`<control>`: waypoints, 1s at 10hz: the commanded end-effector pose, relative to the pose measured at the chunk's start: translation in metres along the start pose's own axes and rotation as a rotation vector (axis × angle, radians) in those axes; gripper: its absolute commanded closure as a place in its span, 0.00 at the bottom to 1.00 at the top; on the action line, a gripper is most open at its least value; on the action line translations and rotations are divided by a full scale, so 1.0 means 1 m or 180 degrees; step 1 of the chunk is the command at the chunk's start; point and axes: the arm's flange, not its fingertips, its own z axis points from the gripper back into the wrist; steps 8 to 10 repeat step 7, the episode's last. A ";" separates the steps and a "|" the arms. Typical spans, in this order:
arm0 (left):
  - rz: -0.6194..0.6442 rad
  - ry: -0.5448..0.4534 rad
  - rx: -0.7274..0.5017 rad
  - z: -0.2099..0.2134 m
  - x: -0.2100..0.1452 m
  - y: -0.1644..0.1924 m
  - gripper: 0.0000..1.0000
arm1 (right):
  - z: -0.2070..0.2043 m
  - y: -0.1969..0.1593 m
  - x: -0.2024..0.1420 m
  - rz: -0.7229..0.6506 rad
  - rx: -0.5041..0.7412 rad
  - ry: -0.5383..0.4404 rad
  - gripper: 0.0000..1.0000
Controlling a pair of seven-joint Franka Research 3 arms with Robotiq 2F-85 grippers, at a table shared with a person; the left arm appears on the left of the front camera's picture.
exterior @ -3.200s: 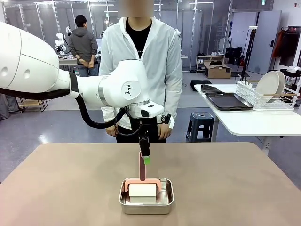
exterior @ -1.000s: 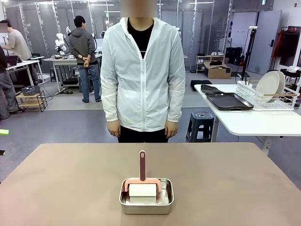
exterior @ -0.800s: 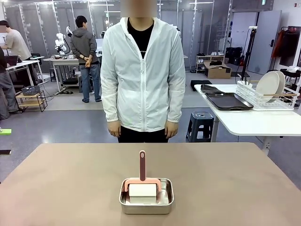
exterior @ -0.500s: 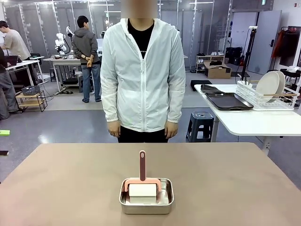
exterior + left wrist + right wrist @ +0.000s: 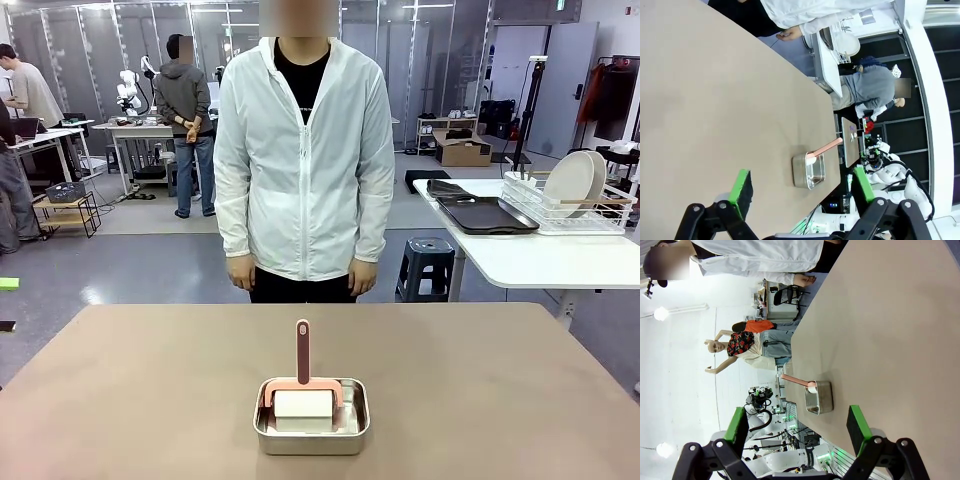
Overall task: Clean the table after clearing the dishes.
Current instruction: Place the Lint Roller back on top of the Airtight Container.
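Observation:
The tan table (image 5: 150, 400) carries a small steel pan (image 5: 311, 428) near its front middle, holding a white cleaning pad with an upright pink handle (image 5: 302, 352). White plates (image 5: 572, 182) stand in a wire rack on the white side table, beside dark trays (image 5: 485, 215). My left gripper (image 5: 800, 172) is open over the table (image 5: 715, 100), with the pan (image 5: 809, 171) well ahead of its fingers. My right gripper (image 5: 795, 410) is open too, far from the pan (image 5: 819, 396). One green pad (image 5: 6, 283) peeks in at the left edge.
A person in a white jacket (image 5: 303, 150) stands at the table's far edge, hands hanging at their sides. The white side table (image 5: 540, 260) and a stool (image 5: 428, 265) are at the back right. Bare tabletop lies all around the pan.
Three seconds ago my left arm reached over the table with its fingers at the pink handle; it has since pulled back to the left. Over the last second nothing on the table moved.

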 end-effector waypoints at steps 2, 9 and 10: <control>0.0036 0.0003 0.0070 0.003 0.000 -0.006 0.00 | 0.000 0.002 -0.002 0.0006 0.0014 0.0001 0.00; 0.0036 0.0003 0.0070 0.003 0.000 -0.006 0.00 | 0.000 0.002 -0.002 0.0006 0.0014 0.0001 0.00; 0.0036 0.0003 0.0070 0.003 0.000 -0.006 0.00 | 0.000 0.002 -0.002 0.0006 0.0014 0.0001 0.00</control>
